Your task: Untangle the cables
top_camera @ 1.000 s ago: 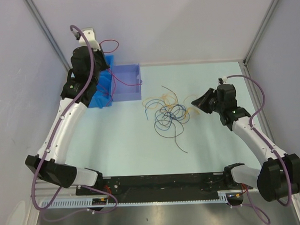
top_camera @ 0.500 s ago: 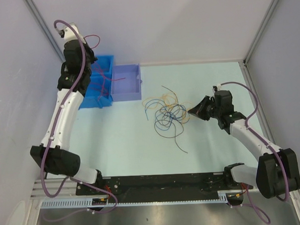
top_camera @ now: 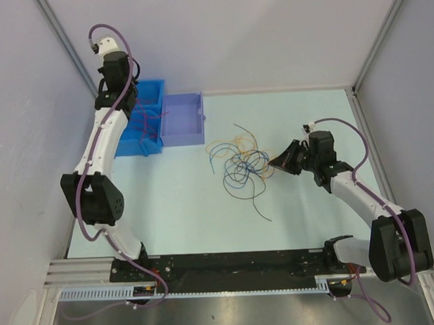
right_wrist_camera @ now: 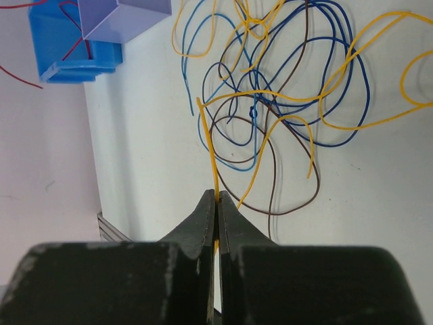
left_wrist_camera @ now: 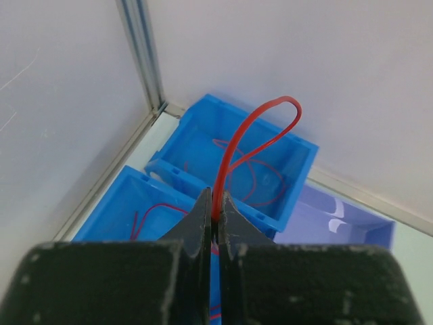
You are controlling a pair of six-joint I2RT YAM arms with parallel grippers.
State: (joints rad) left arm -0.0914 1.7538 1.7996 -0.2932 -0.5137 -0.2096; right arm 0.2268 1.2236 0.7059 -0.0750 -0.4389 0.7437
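I read no text, label, brand, number or sign in any of my views. The walls of the blue bins and the purple bin show plain. The slotted strip along the near edge is too small for me to tell any marking.

The left gripper sits at 6 o'clock, its jaws pinched together on a red cable. The cable rises toward 12 o'clock, loops over near 1 o'clock and drops back into the far blue bin. More red strands lie inside it, and others in the near blue bin at 8 o'clock. A lavender bin lies at 4 o'clock.
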